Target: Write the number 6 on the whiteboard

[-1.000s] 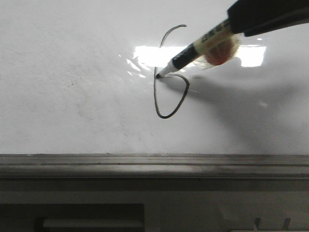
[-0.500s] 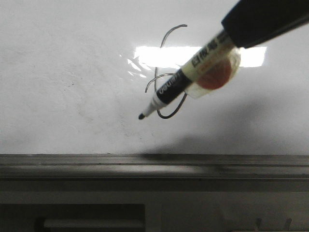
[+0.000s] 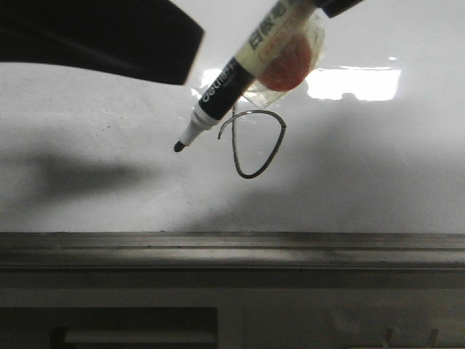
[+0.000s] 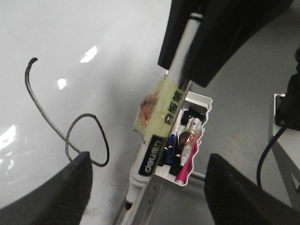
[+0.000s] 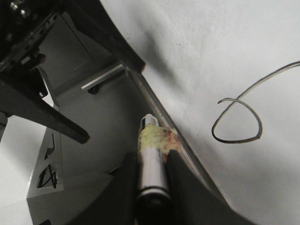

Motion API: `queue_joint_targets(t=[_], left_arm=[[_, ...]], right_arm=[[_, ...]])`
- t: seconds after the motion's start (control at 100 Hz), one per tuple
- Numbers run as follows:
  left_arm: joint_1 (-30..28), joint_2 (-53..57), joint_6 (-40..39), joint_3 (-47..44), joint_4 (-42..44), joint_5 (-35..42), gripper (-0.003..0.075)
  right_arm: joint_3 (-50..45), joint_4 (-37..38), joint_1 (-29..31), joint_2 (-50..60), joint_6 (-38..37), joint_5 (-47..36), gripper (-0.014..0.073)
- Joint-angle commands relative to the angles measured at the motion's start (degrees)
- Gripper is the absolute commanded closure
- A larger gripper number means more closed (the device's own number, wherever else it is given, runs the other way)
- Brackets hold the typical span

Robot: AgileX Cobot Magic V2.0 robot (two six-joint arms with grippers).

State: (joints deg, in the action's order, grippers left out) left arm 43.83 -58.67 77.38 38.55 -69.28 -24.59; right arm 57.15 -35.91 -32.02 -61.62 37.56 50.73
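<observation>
The number 6 (image 3: 256,145) is a thin dark line on the whiteboard (image 3: 87,196); its upper stem is hidden behind the marker (image 3: 218,94). My right gripper (image 3: 330,6) is shut on the marker's rear end and holds it tilted, tip (image 3: 179,147) off the board, left of the loop. The right wrist view shows the fingers clamped on the barrel (image 5: 152,161) and the 6 (image 5: 236,122) beside it. My left gripper (image 4: 149,164) is open and empty, with the marker (image 4: 161,122) between its spread fingers and the 6 (image 4: 70,122) nearby. It shows dark at the front view's upper left (image 3: 138,40).
A grey metal edge rail (image 3: 218,243) runs along the board's near side. A white tray (image 4: 202,101) with several markers hangs by the rail. A cable (image 4: 272,145) and a metal frame stand beyond the board's edge.
The marker tip left the 6's loop, lifted off the board and moved left. My left gripper came into the front view at the upper left, casting a shadow on the board.
</observation>
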Motion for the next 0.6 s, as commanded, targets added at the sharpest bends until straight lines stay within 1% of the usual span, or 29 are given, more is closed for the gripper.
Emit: queue_joint_targets(t=[0.0,0.21,0.28,0.35,0.42,0.59], left_arm=[[2.9,-2.0,0.2,3.3,-0.8,4.5,0.0260],[3.7,-6.8,0.2,5.0,-0.7,5.9,0.0262],[3.7,-7.6,0.2,5.0,-0.7,6.4,0.0286],[3.7,-8.0,0.2,5.0,-0.7,6.4,0.0339],[3.7,-8.2,0.2,5.0,-0.7,6.5,0.0409],[3.7,-8.2,0.2,5.0,-0.7,7.5,0.0610]], right_arm=[[2.0,-1.5,0.1,0.6,0.6,-1.6,0.0639],[2.0,-1.5,0.1,0.6,0.6,-1.6,0.0639],[2.0,-1.5,0.1,0.6,0.6,-1.7,0.0639],[2.0,-1.6,0.1,0.6,0.6,-1.7,0.0639],[2.0,-1.6,0.1,0.6,0.6,-1.7,0.0639],[2.0,-1.7,0.1,0.6,0.6,-1.7,0.0637]])
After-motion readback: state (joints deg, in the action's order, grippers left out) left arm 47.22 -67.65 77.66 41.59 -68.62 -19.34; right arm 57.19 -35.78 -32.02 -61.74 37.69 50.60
